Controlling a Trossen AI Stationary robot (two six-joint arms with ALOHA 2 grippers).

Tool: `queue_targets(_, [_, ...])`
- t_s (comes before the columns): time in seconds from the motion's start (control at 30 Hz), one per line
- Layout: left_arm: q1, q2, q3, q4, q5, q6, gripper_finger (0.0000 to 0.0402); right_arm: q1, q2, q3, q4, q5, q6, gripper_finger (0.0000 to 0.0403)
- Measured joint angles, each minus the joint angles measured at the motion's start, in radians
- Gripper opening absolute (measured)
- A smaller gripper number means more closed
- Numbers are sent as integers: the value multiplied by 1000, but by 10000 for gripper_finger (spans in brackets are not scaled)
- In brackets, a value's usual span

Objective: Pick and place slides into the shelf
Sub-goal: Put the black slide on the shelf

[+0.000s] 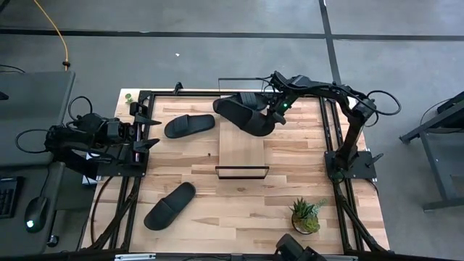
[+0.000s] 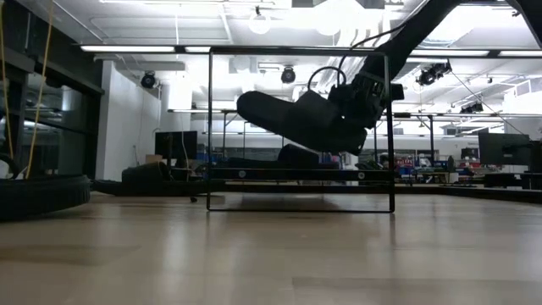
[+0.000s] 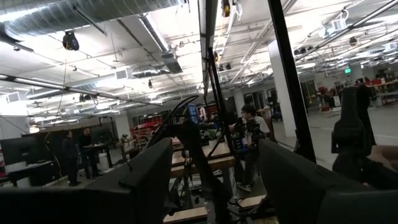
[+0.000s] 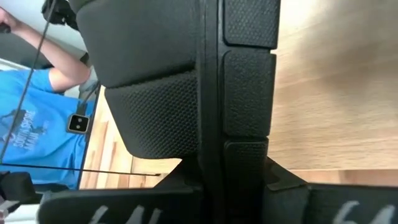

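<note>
The right claw [image 1: 274, 110] is clamped on one slide [image 1: 245, 116] and holds it in the air above the far end of the shelf [image 1: 242, 148]. In the right wrist view the sole's textured edge [image 4: 239, 93] fills the gap between the fingers, so the grip is firm on the slide's side. In the low view the slide [image 2: 292, 119] hangs tilted, one end higher than the other, above the shelf board and inside the outline of the black wire rail [image 2: 301, 127].

Step in hand: transport and placement of this slide. Another slide [image 1: 250, 98] lies at the far end of the shelf, just behind the carried one; whether it rests on the board cannot be told. Two slides remain on the worktop [image 1: 290, 185] to the left of the shelf: one [image 1: 189, 125] near its far end, one [image 1: 170, 205] beyond its near end.

Next move, as judged: open the claw right where it is and release the slide at the far end of the shelf, against the slide already there.

The left claw [image 1: 148, 134] waits at the worktop's left edge, well apart from the shelf; its fingers [image 3: 146, 180] stand apart with nothing between them.
</note>
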State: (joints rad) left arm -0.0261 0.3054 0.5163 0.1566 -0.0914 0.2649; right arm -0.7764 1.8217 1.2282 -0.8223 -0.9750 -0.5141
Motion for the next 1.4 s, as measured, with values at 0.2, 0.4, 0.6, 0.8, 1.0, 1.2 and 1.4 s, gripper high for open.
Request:
queue_targets(0.2, [0, 0, 0, -2, 0, 0, 223, 16, 0, 0, 6, 34, -1, 28])
queue_targets(0.4, [0, 0, 0, -2, 0, 0, 223, 41, 0, 0, 19, 107, 15, 28])
queue_targets(0.6, [0, 0, 0, -2, 0, 0, 223, 67, 0, 0, 47, 153, 16, 28])
queue_targets(0.8, [0, 0, 0, -2, 0, 0, 223, 66, 0, 0, 79, 156, 45, 36])
queue_targets(1.0, [0, 0, 0, -2, 0, -1, 223, 68, 0, 0, 96, 207, 72, 56])
queue_targets(1.2, [0, 0, 0, -2, 0, -1, 223, 77, -2, 1, 97, 218, 79, 67])
queue_targets(1.4, [0, 0, 0, -2, 0, -1, 223, 77, -2, 1, 100, 246, 82, 76])
